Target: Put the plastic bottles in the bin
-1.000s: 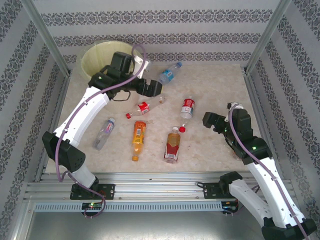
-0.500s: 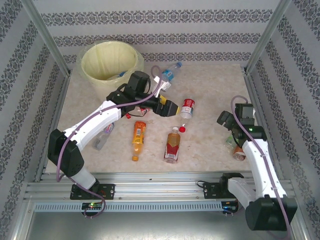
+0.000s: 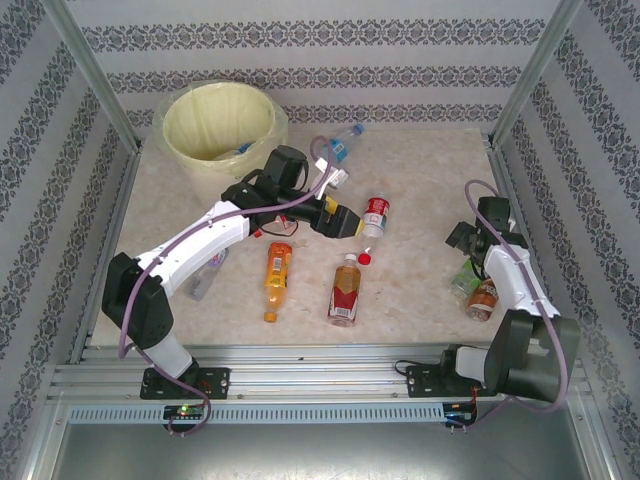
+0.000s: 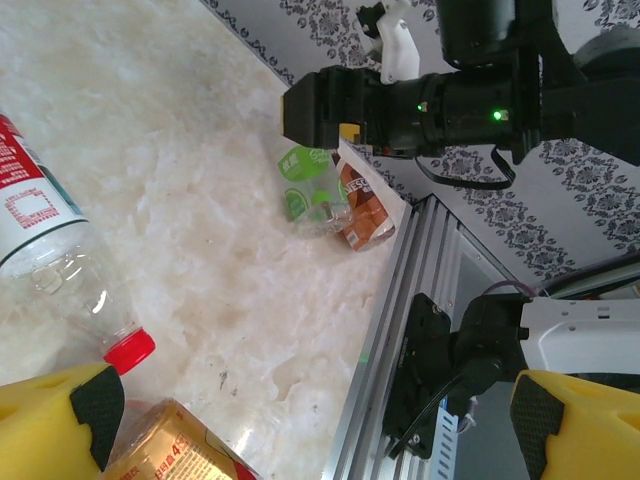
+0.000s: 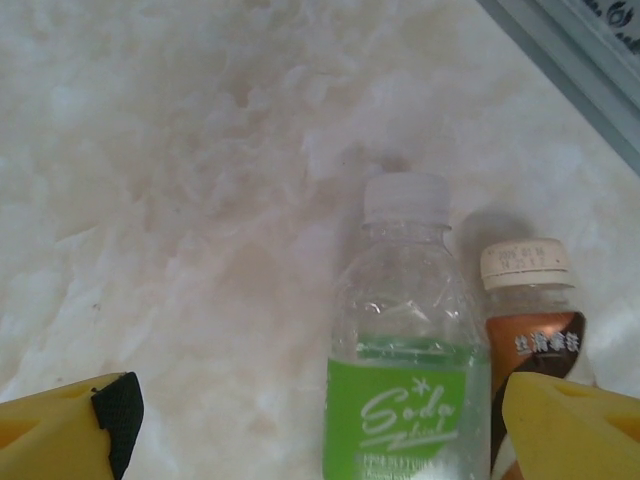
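Both claws were spread wide and empty. The right claw [image 5: 318, 410] hung over a green bottle [image 5: 405, 420], with a brown bottle [image 5: 535, 330] just beside it. The bin [image 3: 176, 110], well apart from the left claw [image 3: 347, 222], seemed to hold one bottle; at least seven lay outside it.

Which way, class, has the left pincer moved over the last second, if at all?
Yes. The left pincer has swung away from the bin, rightward and toward the near edge of the table, and now sits beside the red-labelled bottle.
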`<control>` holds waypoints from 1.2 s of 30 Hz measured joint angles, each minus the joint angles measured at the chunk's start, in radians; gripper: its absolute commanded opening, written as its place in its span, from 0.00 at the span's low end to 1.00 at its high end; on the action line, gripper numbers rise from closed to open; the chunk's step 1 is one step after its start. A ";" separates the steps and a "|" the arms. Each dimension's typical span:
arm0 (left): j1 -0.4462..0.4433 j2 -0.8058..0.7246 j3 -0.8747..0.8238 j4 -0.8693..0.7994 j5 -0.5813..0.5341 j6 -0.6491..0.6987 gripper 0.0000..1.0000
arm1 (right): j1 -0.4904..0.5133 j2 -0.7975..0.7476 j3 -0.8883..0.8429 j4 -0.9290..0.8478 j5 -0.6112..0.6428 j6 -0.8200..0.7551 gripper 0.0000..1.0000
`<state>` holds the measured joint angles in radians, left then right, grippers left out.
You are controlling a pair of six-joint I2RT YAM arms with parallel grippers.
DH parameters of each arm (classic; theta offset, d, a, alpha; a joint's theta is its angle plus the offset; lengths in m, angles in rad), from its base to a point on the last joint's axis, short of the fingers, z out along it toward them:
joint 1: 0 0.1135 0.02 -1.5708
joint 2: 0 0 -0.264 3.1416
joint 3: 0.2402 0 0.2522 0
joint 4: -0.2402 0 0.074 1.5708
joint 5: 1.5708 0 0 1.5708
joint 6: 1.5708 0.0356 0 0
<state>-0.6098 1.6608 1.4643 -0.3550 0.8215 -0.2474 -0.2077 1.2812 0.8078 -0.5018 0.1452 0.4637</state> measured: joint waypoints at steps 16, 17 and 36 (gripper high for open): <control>0.000 0.054 0.002 -0.003 0.014 0.004 1.00 | 0.000 0.116 -0.006 0.115 0.024 0.001 0.92; 0.000 0.056 0.003 -0.004 0.014 0.005 1.00 | 0.000 0.111 -0.012 0.122 0.024 0.001 0.92; 0.000 0.065 0.014 -0.019 0.017 0.008 1.00 | 0.000 -0.052 -0.104 0.138 0.055 0.013 0.92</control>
<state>-0.6098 1.7256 1.4780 -0.3740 0.8383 -0.2398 -0.2077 1.2289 0.7040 -0.3634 0.2005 0.4763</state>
